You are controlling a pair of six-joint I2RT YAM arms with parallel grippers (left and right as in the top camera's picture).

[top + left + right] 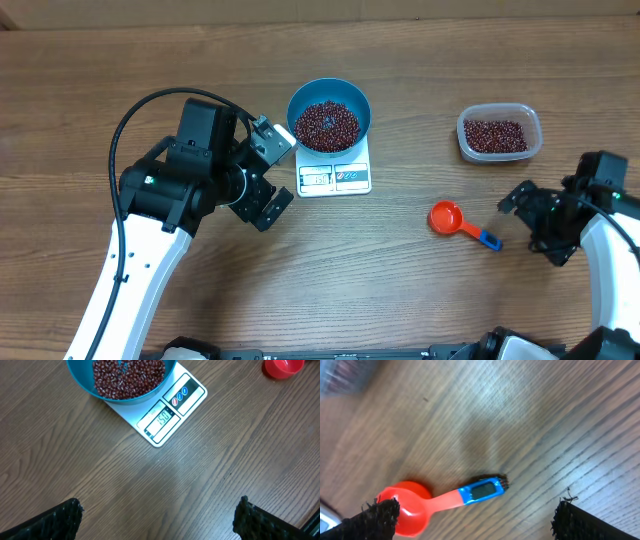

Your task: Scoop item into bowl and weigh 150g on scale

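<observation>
Overhead, the left jaws stand wide apart and hold nothing. Just ahead of them the scale (pixel 335 178) carries the bowl (pixel 298 100), which is heaped with beans (pixel 326 125). The right jaws are spread fully too (nothing between them). A red scoop (pixel 447 217) with a blue handle end lies flat on the desk (pixel 400 300) just in front of the right jaws, apart from both fingers. Farther beyond those jaws, a clear tub (pixel 534 122) holds more beans.

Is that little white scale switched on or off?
On: the scale shows digits on its display in the left wrist view, with the bowl of beans on it.
</observation>
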